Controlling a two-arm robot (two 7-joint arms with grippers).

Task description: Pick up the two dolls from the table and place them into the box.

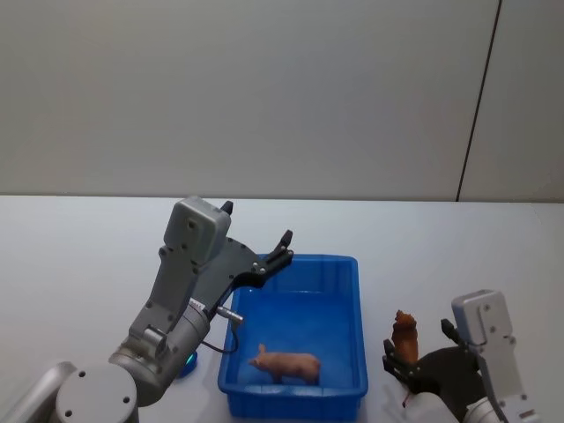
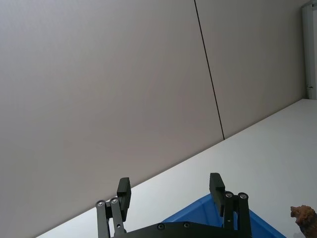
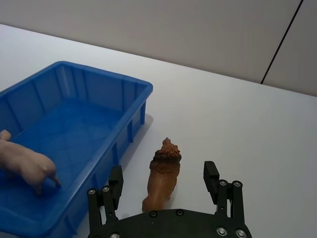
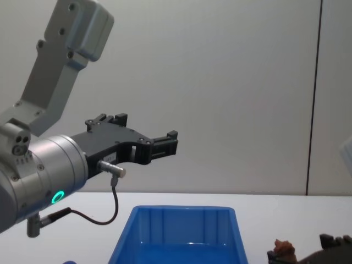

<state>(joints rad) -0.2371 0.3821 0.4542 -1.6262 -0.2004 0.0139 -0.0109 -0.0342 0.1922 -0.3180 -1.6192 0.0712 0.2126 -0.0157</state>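
- The left arm [image 1: 176, 300] climbs from the near left of the box [image 1: 360, 335], its grey wrist housing held high beside the box's left wall.
- A ring lamp [image 4: 56, 197] on the left wrist glows green-blue.
- The left gripper [image 2: 169, 184] hangs well above the box's far left corner, roughly level and pointing forward.
- Its two black fingers [image 2: 124, 187] stand wide apart with nothing between them.
- The right arm [image 1: 485, 344] sits low, just right of the box's near right corner.
- The right gripper [image 3: 163, 171] points forward along the box's right wall, its fingers [image 3: 211, 171] spread. It seems close to the tabletop, though contact cannot be judged.
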